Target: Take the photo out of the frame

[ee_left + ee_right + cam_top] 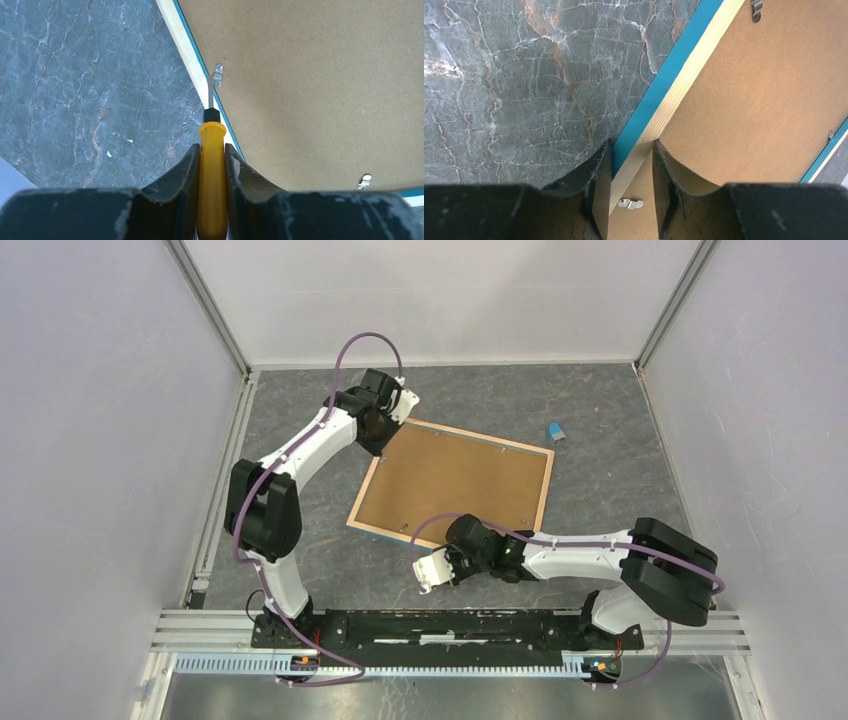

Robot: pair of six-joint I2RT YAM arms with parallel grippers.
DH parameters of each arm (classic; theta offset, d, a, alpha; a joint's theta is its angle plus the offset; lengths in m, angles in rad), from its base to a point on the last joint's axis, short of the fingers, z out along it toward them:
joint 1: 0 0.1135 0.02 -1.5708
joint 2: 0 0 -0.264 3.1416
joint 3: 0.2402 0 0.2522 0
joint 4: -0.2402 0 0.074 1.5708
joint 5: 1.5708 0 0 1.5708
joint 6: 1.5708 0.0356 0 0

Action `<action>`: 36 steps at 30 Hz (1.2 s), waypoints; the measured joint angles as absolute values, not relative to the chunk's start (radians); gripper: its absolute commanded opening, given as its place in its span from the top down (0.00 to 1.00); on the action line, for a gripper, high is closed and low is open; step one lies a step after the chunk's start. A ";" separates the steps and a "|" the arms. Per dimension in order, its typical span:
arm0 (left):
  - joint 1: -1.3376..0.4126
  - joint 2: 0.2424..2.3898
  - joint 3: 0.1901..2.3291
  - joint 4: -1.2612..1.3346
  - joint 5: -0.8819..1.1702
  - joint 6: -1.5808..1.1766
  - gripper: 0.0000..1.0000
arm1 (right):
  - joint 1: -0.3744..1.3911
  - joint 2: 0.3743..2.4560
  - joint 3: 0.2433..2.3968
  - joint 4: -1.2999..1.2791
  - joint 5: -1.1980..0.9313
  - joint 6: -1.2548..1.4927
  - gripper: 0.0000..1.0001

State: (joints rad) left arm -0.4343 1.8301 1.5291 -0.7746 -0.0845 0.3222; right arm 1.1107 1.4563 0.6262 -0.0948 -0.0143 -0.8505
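frame (452, 480) face-down, brn fibreboard back, blue edge

The frame (455, 483) lies back-up on the grey marbled surface (600, 500), turned askew, its brown board edged in light wood. The left pincer (386, 436) hangs over its far left corner, and the right pincer (445, 552) reaches across to its near edge. A small blue object (556, 431) sits close by, beyond the frame's far right corner.

Matt fibreboard frame (455, 480), glossy plastic screwdriver (212, 165)
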 measured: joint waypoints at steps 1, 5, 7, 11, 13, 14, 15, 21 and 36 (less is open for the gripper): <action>-0.434 1.830 1.530 -0.775 -0.088 0.323 0.98 | 1.111 1.456 0.626 -0.095 -0.014 -0.850 1.00; -0.434 1.840 1.534 -0.775 -0.103 0.323 0.98 | 1.111 1.457 0.627 -0.095 -0.013 -0.850 1.00; -0.434 1.845 1.534 -0.776 -0.105 0.323 0.98 | 1.111 1.458 0.627 -0.095 -0.011 -0.850 1.00; -0.434 1.855 1.534 -0.776 -0.107 0.324 0.98 | 1.112 1.461 0.632 -0.098 -0.007 -0.850 1.00; -0.434 1.856 1.534 -0.776 -0.107 0.324 0.98 | 1.113 1.462 0.632 -0.099 -0.007 -0.850 1.00; -0.434 1.856 1.534 -0.776 -0.107 0.324 0.98 | 1.113 1.462 0.632 -0.099 -0.007 -0.850 1.00; -0.434 1.856 1.534 -0.775 -0.109 0.326 0.98 | 1.113 1.462 0.633 -0.099 -0.007 -0.850 1.00; -0.435 1.870 1.534 -0.776 -0.123 0.350 0.98 | 1.113 1.464 0.635 -0.102 -0.006 -0.850 1.00; -0.471 1.877 1.532 -0.777 -0.141 0.381 0.98 | 1.115 1.470 0.643 -0.112 0.000 -0.845 1.00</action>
State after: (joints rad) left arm -0.4709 1.8774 1.5322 -0.7769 -0.1410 0.3809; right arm 1.1149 1.4696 0.6434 -0.1116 -0.0002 -0.8452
